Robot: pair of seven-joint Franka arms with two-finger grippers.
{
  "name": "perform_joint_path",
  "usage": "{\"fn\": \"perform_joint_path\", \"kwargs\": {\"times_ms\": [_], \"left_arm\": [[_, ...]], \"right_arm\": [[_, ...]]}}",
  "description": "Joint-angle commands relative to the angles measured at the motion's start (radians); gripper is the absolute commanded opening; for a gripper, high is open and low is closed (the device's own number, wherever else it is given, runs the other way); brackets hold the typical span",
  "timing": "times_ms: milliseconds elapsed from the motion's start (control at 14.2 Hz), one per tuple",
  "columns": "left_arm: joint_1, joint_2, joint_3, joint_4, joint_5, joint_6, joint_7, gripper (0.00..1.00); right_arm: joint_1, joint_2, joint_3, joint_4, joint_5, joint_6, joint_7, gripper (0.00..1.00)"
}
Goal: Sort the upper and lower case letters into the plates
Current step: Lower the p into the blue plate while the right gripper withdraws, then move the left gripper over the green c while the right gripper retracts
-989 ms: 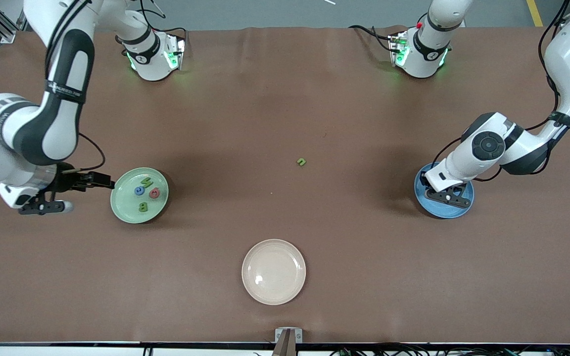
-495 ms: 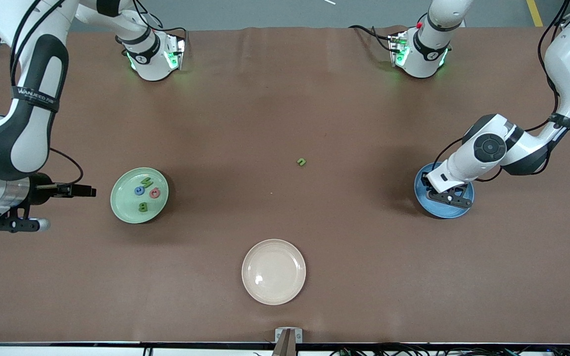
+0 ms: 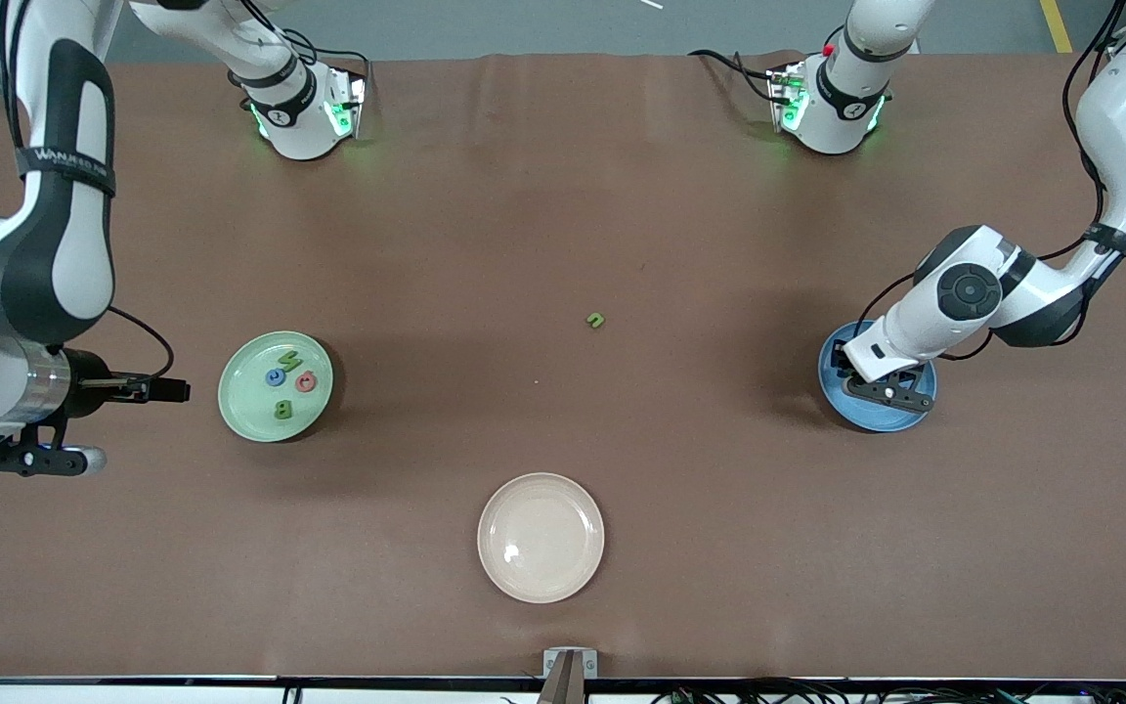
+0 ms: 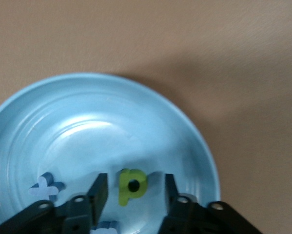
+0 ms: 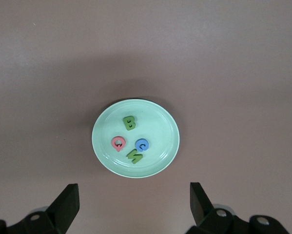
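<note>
Letters: a green "p" (image 4: 131, 185) lies in the blue plate (image 3: 876, 416) near the worktop's left-arm edge, between the spread fingers of the left end effector (image 4: 132, 191), untouched. Four lie in the mint plate (image 3: 275, 386). Right end effector (image 5: 131, 202) hovers spread wide, empty, near the right-arm edge.

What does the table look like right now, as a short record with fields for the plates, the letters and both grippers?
mint plate: toward the right arm's end of the table; holds green B, pink letter, blue letter, green M
blue plate: toward the left arm's end; holds green p and pale blue letters
loose green letter: on the bare table, mid-table
cream plate: nearest the front camera, nothing in it
left gripper: low over the blue plate, fingers apart either side of the green p
right gripper: open, beside the mint plate, holding nothing
</note>
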Motion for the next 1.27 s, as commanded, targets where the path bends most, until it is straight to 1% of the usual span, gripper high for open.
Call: {"fn": "perform_joint_path", "kwargs": {"times_ms": [0, 71, 212, 353, 424, 495, 565, 707, 777, 919, 1060, 1201], "left_arm": [[0.013, -0.019, -0.078, -0.001, -0.026, -0.048, -0.018, 1.0], [0.013, -0.019, -0.115, 0.003, -0.064, -0.074, -0.05, 1.0], [0.007, -0.016, -0.181, 0.017, -0.103, -0.114, -0.133, 1.0], [-0.015, -0.016, -0.23, 0.034, -0.175, -0.133, -0.246, 1.0], [-0.038, -0.016, -0.252, 0.046, -0.215, -0.153, -0.311, 1.0], [-0.074, -0.016, -0.261, 0.068, -0.233, -0.175, -0.377, 1.0], [-0.135, -0.016, -0.263, 0.088, -0.238, -0.195, -0.469, 1.0], [-0.281, -0.014, -0.26, 0.153, -0.239, -0.24, -0.676, 1.0], [-0.356, -0.011, -0.255, 0.199, -0.242, -0.284, -0.772, 1.0], [-0.456, 0.0, -0.232, 0.263, -0.285, -0.302, -0.88, 1.0], [-0.595, 0.0, -0.133, 0.325, -0.347, -0.3, -0.943, 1.0], [-0.752, 0.001, -0.036, 0.391, -0.373, -0.295, -1.087, 1.0]], "right_arm": [[-0.148, -0.1, 0.223, -0.069, -0.105, 0.011, 0.076, 1.0], [-0.17, -0.125, 0.24, -0.098, -0.113, 0.017, 0.074, 1.0], [-0.21, -0.18, 0.286, -0.159, -0.13, 0.02, 0.073, 1.0], [-0.248, -0.246, 0.333, -0.234, -0.156, 0.043, 0.073, 1.0], [-0.273, -0.284, 0.37, -0.28, -0.164, 0.057, 0.073, 1.0], [-0.284, -0.317, 0.383, -0.317, -0.167, 0.072, 0.073, 1.0], [-0.287, -0.347, 0.384, -0.354, -0.167, 0.085, 0.073, 1.0], [-0.288, -0.377, 0.384, -0.377, -0.167, 0.082, 0.074, 1.0], [-0.287, -0.384, 0.384, -0.379, -0.167, 0.076, 0.074, 1.0], [-0.285, -0.389, 0.384, -0.377, -0.165, 0.071, 0.074, 1.0], [-0.285, -0.389, 0.384, -0.376, -0.164, 0.063, 0.076, 1.0], [-0.287, -0.389, 0.384, -0.368, -0.164, 0.059, 0.068, 1.0]]}}
